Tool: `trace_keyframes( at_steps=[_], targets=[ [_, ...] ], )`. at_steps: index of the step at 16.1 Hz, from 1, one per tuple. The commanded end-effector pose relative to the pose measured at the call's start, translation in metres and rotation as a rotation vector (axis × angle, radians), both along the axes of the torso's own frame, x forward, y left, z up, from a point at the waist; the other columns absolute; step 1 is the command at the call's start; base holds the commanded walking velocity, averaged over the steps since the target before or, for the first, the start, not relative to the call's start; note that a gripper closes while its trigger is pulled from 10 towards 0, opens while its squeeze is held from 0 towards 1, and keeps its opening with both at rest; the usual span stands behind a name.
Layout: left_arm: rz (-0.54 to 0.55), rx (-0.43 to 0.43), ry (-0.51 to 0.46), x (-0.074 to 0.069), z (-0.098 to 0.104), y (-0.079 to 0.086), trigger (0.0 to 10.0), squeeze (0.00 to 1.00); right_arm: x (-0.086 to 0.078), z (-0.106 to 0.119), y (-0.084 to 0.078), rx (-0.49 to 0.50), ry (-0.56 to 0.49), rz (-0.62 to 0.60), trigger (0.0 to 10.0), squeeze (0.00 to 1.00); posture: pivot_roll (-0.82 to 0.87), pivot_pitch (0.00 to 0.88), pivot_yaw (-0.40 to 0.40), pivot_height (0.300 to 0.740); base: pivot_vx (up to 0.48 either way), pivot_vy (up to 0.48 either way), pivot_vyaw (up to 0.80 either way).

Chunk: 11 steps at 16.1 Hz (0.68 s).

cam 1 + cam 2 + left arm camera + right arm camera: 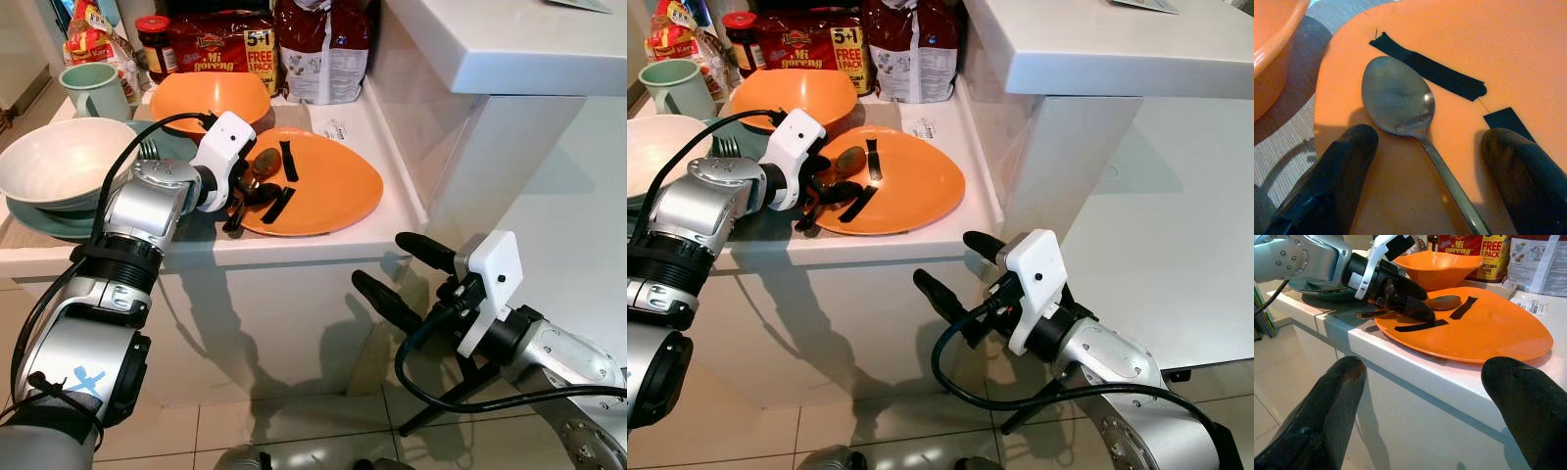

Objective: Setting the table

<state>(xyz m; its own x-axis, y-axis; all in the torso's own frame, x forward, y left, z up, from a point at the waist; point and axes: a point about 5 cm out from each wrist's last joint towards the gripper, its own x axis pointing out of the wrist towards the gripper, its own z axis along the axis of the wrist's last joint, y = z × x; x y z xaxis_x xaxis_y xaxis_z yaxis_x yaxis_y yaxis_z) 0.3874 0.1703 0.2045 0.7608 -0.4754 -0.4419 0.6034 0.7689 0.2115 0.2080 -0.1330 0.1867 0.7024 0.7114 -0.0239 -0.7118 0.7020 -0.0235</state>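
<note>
Behind the dishes stand a red noodle multipack (pixel 223 44), a red-lidded jar (pixel 155 44) and a white bag (pixel 323 49).

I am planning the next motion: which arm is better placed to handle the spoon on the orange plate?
Left. The left gripper is open over the orange plate, its fingers either side of the spoon. The right gripper hangs open in front of the counter edge, apart from it.

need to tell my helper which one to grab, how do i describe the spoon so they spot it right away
Start at the white counter and find the flat orange plate nearest its front edge, in front of the orange bowl. The spoon lies on that plate's left side between the open fingers of the left gripper. It is the one shiny metal piece there, beside flat black tape strips.
</note>
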Motion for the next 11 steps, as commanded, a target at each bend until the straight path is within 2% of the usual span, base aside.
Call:
trace_keyframes(
  at_steps=[1,2,3,4,5,11],
  targets=[
    [-0.004,0.043,0.013,-0.0001,0.0002,-0.0001,8.9,0.0,-0.0009,-0.0013,-0.0016,0.003,0.021,0.01,10.0,0.0,0.03,0.048,-0.023,0.74,0.0,0.0,0.0],
    [-0.005,0.045,0.019,-0.0003,-0.0009,-0.0005,8.9,0.0,-0.0012,-0.0016,-0.0015,0.003,0.024,0.013,10.0,0.0,0.03,0.048,-0.023,0.74,0.0,0.0,0.0],
    [-0.014,0.04,0.037,-0.001,-0.0031,-0.002,4.0,0.0,-0.0021,-0.0024,-0.0007,0.003,0.031,0.022,10.0,0.0,0.03,0.048,-0.02,0.74,0.0,0.0,0.0],
    [-0.016,0.039,0.039,-0.0012,-0.0033,-0.0022,2.6,0.0,-0.0021,-0.0025,-0.0006,0.003,0.032,0.022,10.0,0.0,0.03,0.048,-0.02,0.74,0.0,0.0,0.0],
    [-0.022,0.034,0.052,-0.0017,-0.0038,-0.0037,0.0,0.0,-0.0024,-0.0027,-0.0004,0.003,0.033,0.023,10.0,0.0,0.03,0.048,-0.017,0.74,0.0,0.0,0.0],
    [-0.029,0.039,0.089,-0.0031,-0.0051,-0.0045,0.0,0.0,-0.0022,-0.0026,-0.0003,0.0,0.033,0.025,10.0,0.0,0.03,0.047,-0.017,0.74,0.0,0.0,0.0]
  ],
)
